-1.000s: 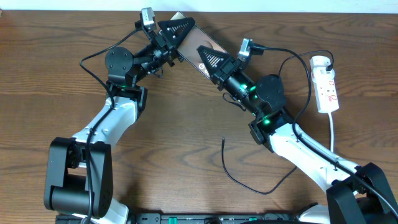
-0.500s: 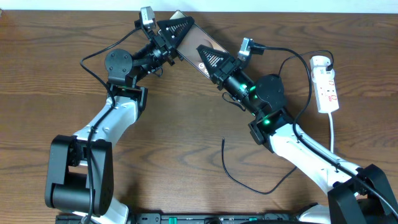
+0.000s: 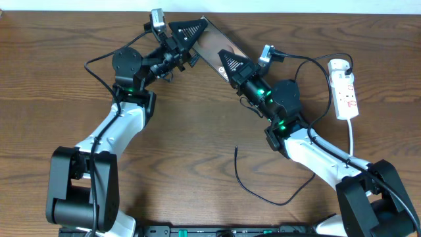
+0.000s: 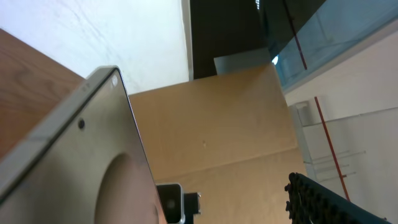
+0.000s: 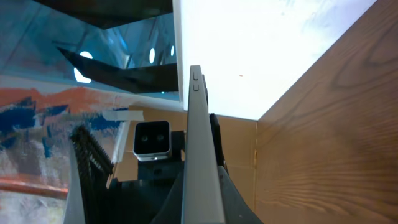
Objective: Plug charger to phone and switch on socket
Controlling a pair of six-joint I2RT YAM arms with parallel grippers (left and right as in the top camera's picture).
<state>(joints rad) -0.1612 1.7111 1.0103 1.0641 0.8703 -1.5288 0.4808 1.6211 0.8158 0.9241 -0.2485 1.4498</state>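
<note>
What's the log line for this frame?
right gripper: shut on phone | left gripper: open beside phone | charger: tip loose on table | socket: untouched

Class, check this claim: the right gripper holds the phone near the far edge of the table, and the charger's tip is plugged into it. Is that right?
No. The right gripper does hold the phone, but the charger's tip lies loose on the table, well apart from it, as the overhead view shows.

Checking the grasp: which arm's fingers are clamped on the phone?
The right gripper: its fingers pinch the phone edge-on, while the left gripper stands wide open.
</note>
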